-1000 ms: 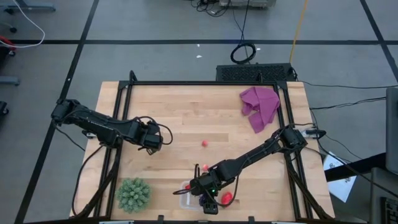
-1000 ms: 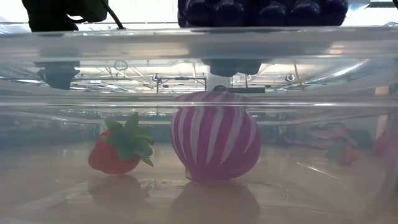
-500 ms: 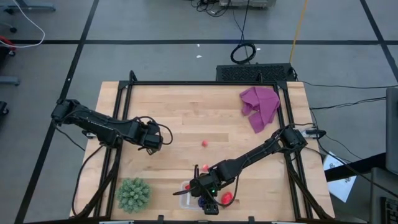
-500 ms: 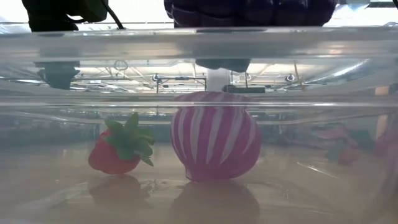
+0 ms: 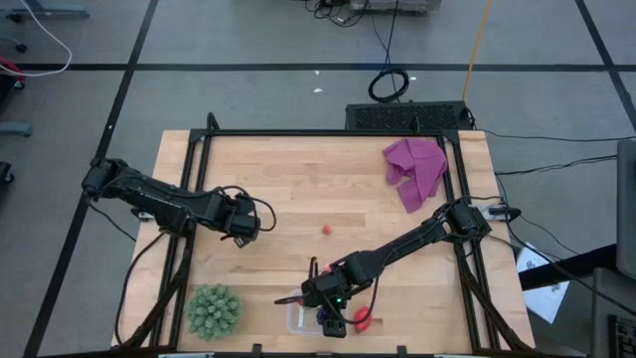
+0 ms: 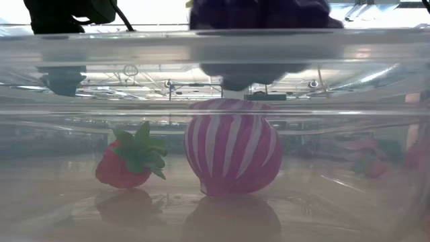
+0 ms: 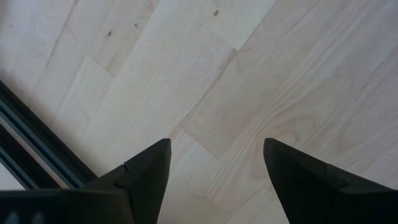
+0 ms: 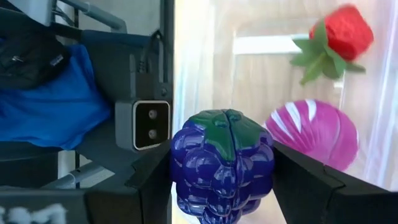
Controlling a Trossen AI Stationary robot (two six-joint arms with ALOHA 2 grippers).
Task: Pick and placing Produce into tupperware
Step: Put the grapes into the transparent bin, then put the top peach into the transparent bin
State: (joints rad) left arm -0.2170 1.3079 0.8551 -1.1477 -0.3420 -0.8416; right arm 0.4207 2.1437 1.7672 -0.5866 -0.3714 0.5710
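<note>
Right end effector (image 5: 328, 320) shifted slightly over clear plastic rectangular tupperware (image 5: 298, 318) at table's near edge | clamps dark purple toy grape bunch (image 8: 222, 163) | lower centred, release clear of striped magenta ball (image 8: 313, 132) | left end effector (image 7: 214, 168) idle, parted, empty.

The table (image 5: 298, 189) centre lies open except for one small red piece (image 5: 326, 229). The spiky green ball (image 5: 213, 309) and right arm (image 5: 397, 251) flank the tupperware (image 5: 298, 318).
</note>
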